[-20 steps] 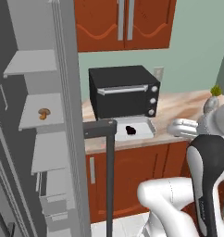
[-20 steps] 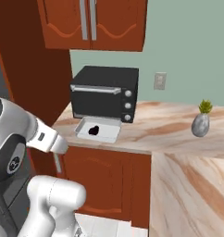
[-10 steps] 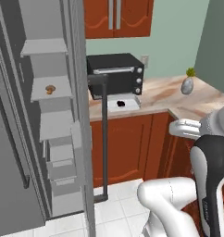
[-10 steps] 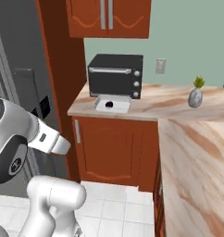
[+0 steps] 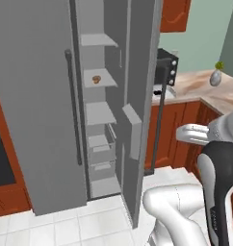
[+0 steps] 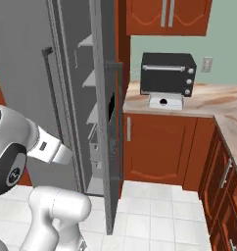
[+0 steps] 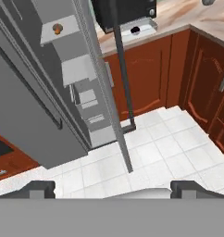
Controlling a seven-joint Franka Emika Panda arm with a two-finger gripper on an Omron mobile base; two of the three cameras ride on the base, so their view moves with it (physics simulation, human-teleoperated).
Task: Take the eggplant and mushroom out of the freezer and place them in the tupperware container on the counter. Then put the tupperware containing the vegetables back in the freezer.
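The freezer (image 5: 51,120) stands open, its door (image 5: 137,96) swung out with the long bar handle (image 7: 123,78) facing the counter. The mushroom (image 5: 96,79) sits on a light grey shelf inside, also seen as the mushroom (image 7: 57,28) in the hand view. On the counter (image 6: 208,98), the tupperware container (image 6: 172,99) lies in front of the black toaster oven (image 6: 168,73). The dark eggplant (image 6: 163,102) rests inside it. My gripper (image 7: 115,189) is open and holds nothing, well back from the freezer and above the tiled floor.
The open freezer door stands between the shelves and the counter. Orange-brown base cabinets (image 6: 159,147) run along the right and turn a corner toward me. A small vase with a plant (image 5: 215,77) stands further along the counter. White floor tiles (image 7: 169,152) lie below.
The whole picture has shifted: the base has backed away and turned toward the freezer, which now looms large while the counter sits farther off. Mushroom, eggplant and container stay put. Gripper remains open.
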